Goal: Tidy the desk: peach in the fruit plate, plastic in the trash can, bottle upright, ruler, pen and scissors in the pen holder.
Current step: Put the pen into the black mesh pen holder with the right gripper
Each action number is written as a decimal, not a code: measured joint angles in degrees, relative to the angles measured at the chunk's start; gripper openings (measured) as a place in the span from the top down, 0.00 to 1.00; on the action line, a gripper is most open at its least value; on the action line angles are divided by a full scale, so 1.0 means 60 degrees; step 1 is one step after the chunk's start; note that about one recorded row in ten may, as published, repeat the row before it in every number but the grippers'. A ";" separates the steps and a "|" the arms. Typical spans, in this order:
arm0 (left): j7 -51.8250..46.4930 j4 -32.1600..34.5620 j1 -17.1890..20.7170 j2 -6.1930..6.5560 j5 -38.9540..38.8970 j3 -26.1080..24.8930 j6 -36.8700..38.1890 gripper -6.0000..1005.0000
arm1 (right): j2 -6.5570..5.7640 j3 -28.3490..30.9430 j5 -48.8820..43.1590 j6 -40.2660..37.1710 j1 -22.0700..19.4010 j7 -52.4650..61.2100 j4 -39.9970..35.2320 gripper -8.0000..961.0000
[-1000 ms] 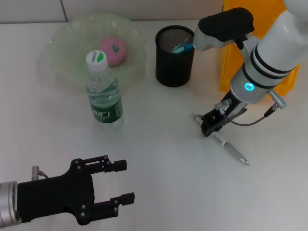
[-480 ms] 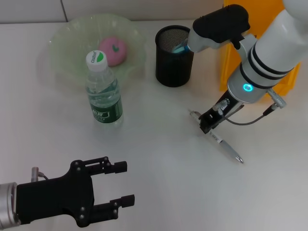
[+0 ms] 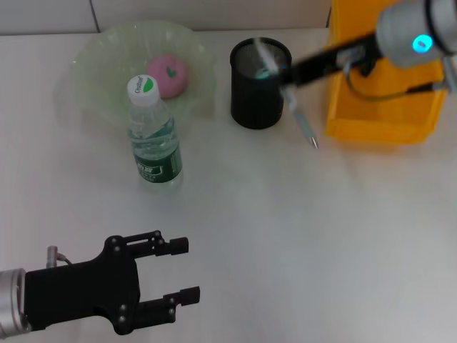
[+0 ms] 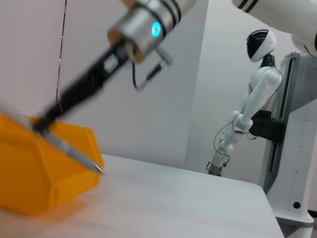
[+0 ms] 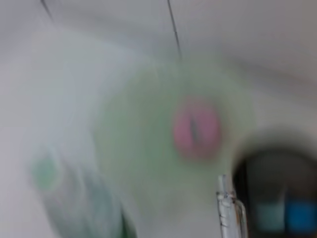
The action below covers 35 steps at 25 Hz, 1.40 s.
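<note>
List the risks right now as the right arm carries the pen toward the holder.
1. The right gripper holds the pen near its middle, so the free part hanging below could swing and strike the rim of the pen holder instead of entering.
2. The holder already contains blue items; the pen might catch on them.
3. The orange bin sits close beside the holder, so a slip could drop the pen there.

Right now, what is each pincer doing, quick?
Left pincer: open, holding nothing, low over the desk.
Right pincer: shut on the pen, lifted beside the pen holder.
</note>
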 joint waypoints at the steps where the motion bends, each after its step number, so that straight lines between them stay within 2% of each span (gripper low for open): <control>1: -0.0038 -0.0006 -0.0009 0.0000 0.0000 -0.0009 -0.0004 0.31 | -0.0001 0.0121 0.0460 0.0573 -0.0242 -0.0499 -0.0260 0.82; 4: -0.0283 0.0012 -0.0039 0.0000 -0.0002 -0.0028 -0.0035 0.31 | 0.0008 0.0127 0.1719 0.2226 -0.0767 -0.1963 -0.0390 0.82; 6: -0.0552 0.0050 -0.0060 0.0000 -0.0012 -0.0034 -0.0053 0.30 | 0.0014 0.0088 0.2704 0.3088 -0.0921 -0.3086 -0.0023 0.82; 7: -0.0702 0.0068 -0.0080 0.0003 -0.0022 -0.0033 -0.0059 0.30 | 0.0021 0.0030 0.3825 0.3776 -0.0939 -0.4356 0.0631 0.82; 8: -0.0702 0.0068 -0.0080 0.0003 -0.0022 -0.0033 -0.0059 0.30 | 0.0021 0.0030 0.3825 0.3776 -0.0939 -0.4356 0.0631 0.82; 9: -0.0732 0.0071 -0.0085 0.0008 -0.0031 -0.0034 -0.0056 0.30 | 0.0034 -0.0183 0.4965 0.4516 -0.0918 -0.5778 0.1375 0.82; 10: -0.0740 0.0073 -0.0089 0.0008 -0.0043 -0.0033 -0.0043 0.29 | 0.0034 -0.0183 0.4965 0.4516 -0.0918 -0.5778 0.1375 0.82; 12: -0.0741 0.0074 -0.0090 0.0009 -0.0050 -0.0033 -0.0025 0.29 | 0.0044 -0.0693 0.7083 0.5558 -0.0873 -0.8568 0.2674 0.81; 13: -0.0740 0.0073 -0.0091 0.0006 -0.0052 -0.0031 -0.0023 0.29 | 0.0044 -0.0693 0.7083 0.5558 -0.0873 -0.8568 0.2674 0.81; 15: -0.0709 0.0053 -0.0092 -0.0001 -0.0055 -0.0031 -0.0028 0.25 | 0.0050 -0.0939 0.8449 0.5886 -0.0842 -1.0246 0.3365 0.81; 16: -0.0687 0.0041 -0.0092 -0.0002 -0.0060 -0.0030 -0.0035 0.23 | 0.0059 -0.1084 0.9398 0.5989 -0.0826 -1.1317 0.3832 0.81; 17: -0.0666 0.0031 -0.0092 -0.0003 -0.0063 -0.0030 -0.0038 0.21 | 0.0070 -0.1324 1.1089 0.6023 -0.0792 -1.3237 0.4568 0.81; 18: -0.0650 0.0026 -0.0092 -0.0007 -0.0068 -0.0030 -0.0040 0.20 | 0.0070 -0.1324 1.1089 0.6023 -0.0792 -1.3237 0.4568 0.81; 21: -0.0636 0.0020 -0.0105 -0.0013 -0.0072 -0.0030 -0.0038 0.20 | 0.0072 -0.1678 1.3559 0.5892 -0.0750 -1.5875 0.5485 0.81; 23: -0.0660 0.0011 -0.0140 -0.0014 -0.0075 -0.0030 -0.0030 0.20 | 0.0073 -0.1898 1.4667 0.5736 -0.0716 -1.7271 0.6004 0.81; 27: -0.0717 0.0002 -0.0210 -0.0015 -0.0086 -0.0036 -0.0051 0.20 | 0.0075 -0.2212 1.6194 0.5484 -0.0525 -1.8969 0.7076 0.81; 35: -0.0722 0.0003 -0.0305 -0.0016 -0.0088 -0.0046 -0.0106 0.20 | 0.0073 -0.2207 1.7038 0.4913 -0.0165 -1.9699 0.8377 0.81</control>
